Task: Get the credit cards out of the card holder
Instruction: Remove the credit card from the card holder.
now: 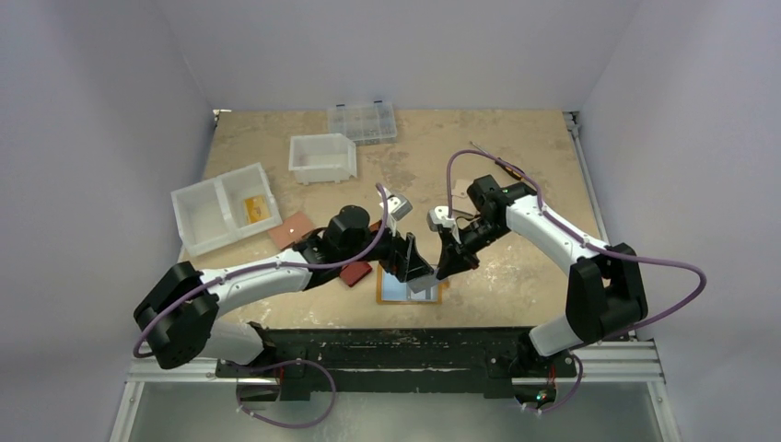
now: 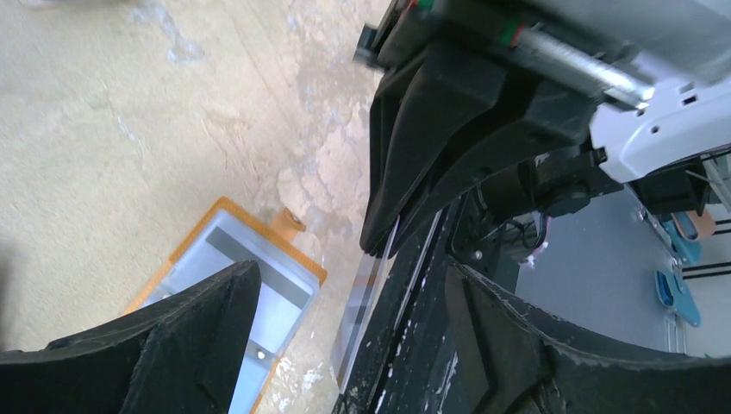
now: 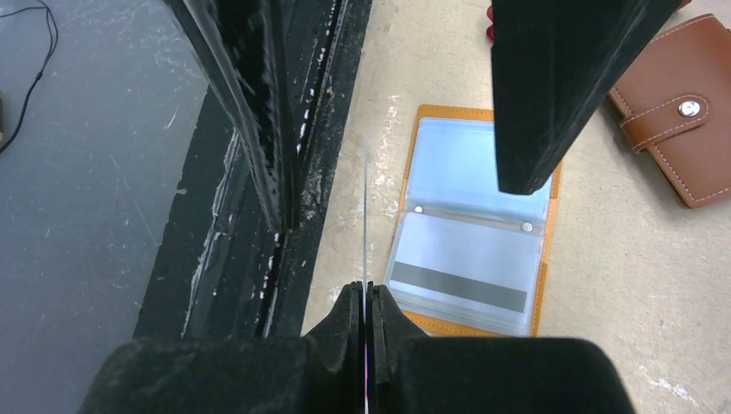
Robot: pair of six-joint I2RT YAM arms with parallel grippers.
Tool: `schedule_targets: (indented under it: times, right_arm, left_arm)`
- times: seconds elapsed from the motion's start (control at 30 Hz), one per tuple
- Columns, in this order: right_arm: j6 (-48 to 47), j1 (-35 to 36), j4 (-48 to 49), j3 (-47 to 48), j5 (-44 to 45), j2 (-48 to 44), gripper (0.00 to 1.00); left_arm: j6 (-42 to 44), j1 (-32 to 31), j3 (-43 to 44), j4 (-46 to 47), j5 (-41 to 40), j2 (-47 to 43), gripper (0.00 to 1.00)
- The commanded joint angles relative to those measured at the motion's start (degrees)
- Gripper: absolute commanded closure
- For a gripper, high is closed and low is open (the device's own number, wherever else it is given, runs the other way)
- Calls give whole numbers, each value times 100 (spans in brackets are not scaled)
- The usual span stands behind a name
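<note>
Looking down on a tan table [image 1: 516,166], we see two white arms [image 1: 258,274] meeting near its front edge, above the card holder [image 3: 448,111]. The holder lies open and flat. Its clear sleeves show a pale blue card [image 3: 483,164] above and a whitish card [image 3: 457,287] with a dark stripe below, neither taken out yet. A brown wallet [image 3: 681,112] sits near it. The left gripper [image 2: 352,269] has its fingers spread wide, one on each side of the right gripper [image 3: 366,289], touching nothing we can see. The right gripper's fingers are pressed together on one credit card [image 2: 360,310], held edge-on in the air, apart from the holder. To do this step well, we judge the right arm should hold the card still while the left fingers close on it. It should then let go of the card in the air, loosening only once the left gripper holds it.
</note>
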Motion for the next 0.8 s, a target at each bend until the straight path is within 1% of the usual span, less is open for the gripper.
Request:
schedule_targets:
  times: [0.0,0.23,0.3,0.4,0.63,0.67,0.7,0.73,0.77]
  right_arm:
    - [-29,-23,-135,90,-260,-147,100]
    - [-64,-25,-179,99,-268,-112,100]
    - [-69,-20,-187,99,-261,-88,100]
    - [-81,-28,-205,106,-252,-53,100]
    - [-91,-26,-221,117,-225,-24,100]
    - [-91,-28,-221,117,-225,-24,100]
    - [-91,-28,-223,117,-221,-24,100]
    - [-91,-22,-223,117,-217,-22,100]
    - [-91,-21,-223,117,-217,-22,100]
  left_arm:
    - [140,-178,283,-145,3,166,17]
    - [398,-343,440,-316,-109,565,18]
    - [439,-365,455,-285,-35,651,22]
    - [474,-368,496,-233,126,775,32]
    - [487,-368,520,-233,389,961,62]
    - [485,-368,522,-234,429,981,70]
    - [481,-370,525,-241,465,1022,80]
    - [486,-368,543,-254,493,1050,96]
    - [486,-369,550,-277,504,1072,100]
